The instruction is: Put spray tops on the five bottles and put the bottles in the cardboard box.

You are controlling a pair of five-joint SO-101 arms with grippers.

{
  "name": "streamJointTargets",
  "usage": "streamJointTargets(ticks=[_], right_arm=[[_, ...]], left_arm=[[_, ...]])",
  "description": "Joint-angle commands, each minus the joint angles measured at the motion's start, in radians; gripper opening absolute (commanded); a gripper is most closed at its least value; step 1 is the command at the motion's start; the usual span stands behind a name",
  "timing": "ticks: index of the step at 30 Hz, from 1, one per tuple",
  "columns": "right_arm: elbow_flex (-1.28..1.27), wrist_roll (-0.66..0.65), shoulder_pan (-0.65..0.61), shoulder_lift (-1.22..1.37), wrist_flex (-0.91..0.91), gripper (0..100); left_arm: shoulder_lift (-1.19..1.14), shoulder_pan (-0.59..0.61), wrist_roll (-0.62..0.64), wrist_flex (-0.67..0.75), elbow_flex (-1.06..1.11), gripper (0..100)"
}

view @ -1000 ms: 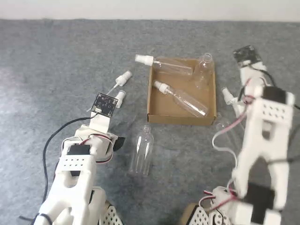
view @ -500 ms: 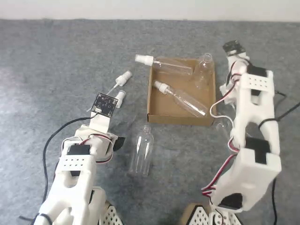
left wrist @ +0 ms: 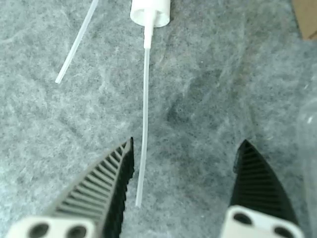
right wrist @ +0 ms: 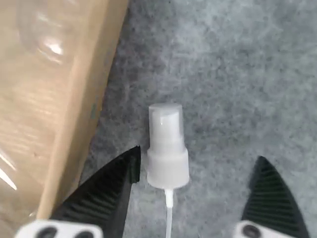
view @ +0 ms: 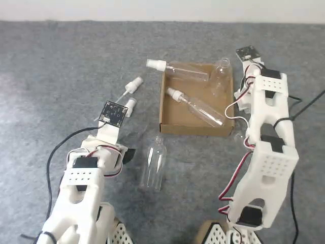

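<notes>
The cardboard box (view: pixel 172 119) holds two capped bottles (view: pixel 185 71) (view: pixel 200 109) and one uncapped bottle (view: pixel 220 76). Another uncapped bottle (view: pixel 154 161) lies on the carpet in front of the box. Part of a further bottle (view: pixel 238 134) shows beside the box's right wall, under the right arm (view: pixel 266 101). My right gripper (right wrist: pixel 198 156) is open, pointing down over a white spray top (right wrist: pixel 167 146) that lies next to the box wall (right wrist: pixel 84 99). My left gripper (left wrist: pixel 187 145) is open above the thin tube (left wrist: pixel 143 114) of a spray top (left wrist: pixel 151 10). The left arm (view: pixel 106 134) stands left of the box.
Two loose spray tops (view: pixel 133 85) (view: pixel 130 105) lie left of the box on the grey carpet. A second tube (left wrist: pixel 74 42) lies near the left gripper. Open carpet stretches to the far left and behind the box.
The right arm has shifted slightly and lowered beside the box's right wall, coming over the spray top there. The left arm has kept still.
</notes>
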State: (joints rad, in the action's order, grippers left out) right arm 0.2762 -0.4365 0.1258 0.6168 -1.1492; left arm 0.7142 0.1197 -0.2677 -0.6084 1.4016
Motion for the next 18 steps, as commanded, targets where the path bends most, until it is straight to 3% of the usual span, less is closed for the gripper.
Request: streamJointTargets(ticks=[1,5,18], right_arm=[[0.072,0.018,0.035,-0.007,0.022,19.5],[0.109,0.017,0.077,0.016,0.096,0.2],[0.114,0.011,0.166,-0.068,-0.035,0.6]], left_arm=[[0.032,-0.003,-0.011,0.020,-0.004,31],[0.032,-0.003,-0.011,0.020,-0.004,31],[0.032,-0.003,-0.011,0.020,-0.004,31]])
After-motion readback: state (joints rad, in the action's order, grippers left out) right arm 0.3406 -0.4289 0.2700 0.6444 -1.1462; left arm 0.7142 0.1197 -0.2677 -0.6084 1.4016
